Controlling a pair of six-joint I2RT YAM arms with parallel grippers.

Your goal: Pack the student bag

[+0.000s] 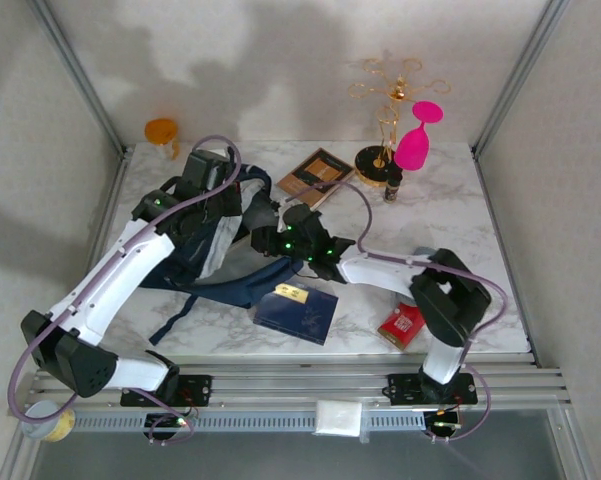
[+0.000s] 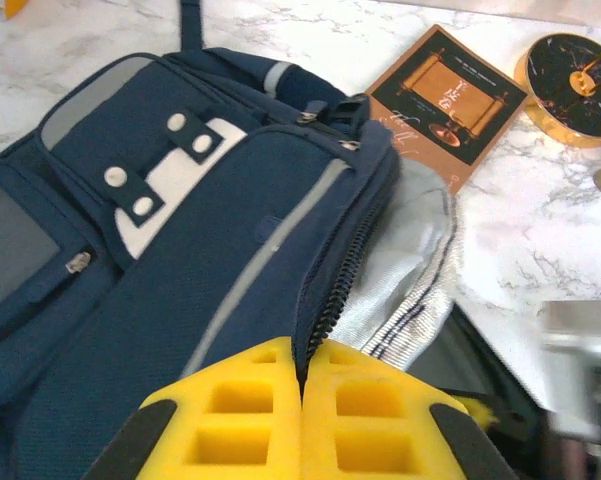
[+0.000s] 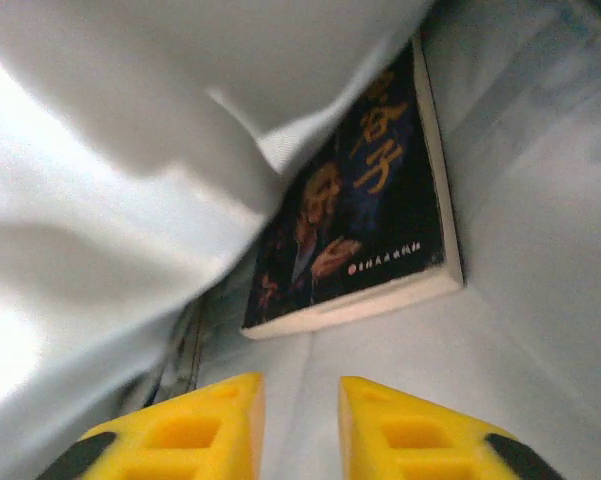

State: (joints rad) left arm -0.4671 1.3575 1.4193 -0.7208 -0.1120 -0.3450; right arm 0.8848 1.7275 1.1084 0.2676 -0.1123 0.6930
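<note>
From above, the large navy-blue fabric student bag [image 1: 195, 250] lay left of centre on the marble bench [image 1: 450, 210], with both arms at its mouth and a flat dark-blue book [image 1: 296, 310] beside it. At the left wrist, the left hand [image 2: 302, 400] was clamped together on the zip edge. At the right wrist, the right hand [image 3: 300, 430] stood apart inside the pale grey lining [image 3: 500, 380], where a dark paperback with gold lettering [image 3: 370, 230] lay free. Loading looked underway; next, that hand should back out without snagging cloth.
</note>
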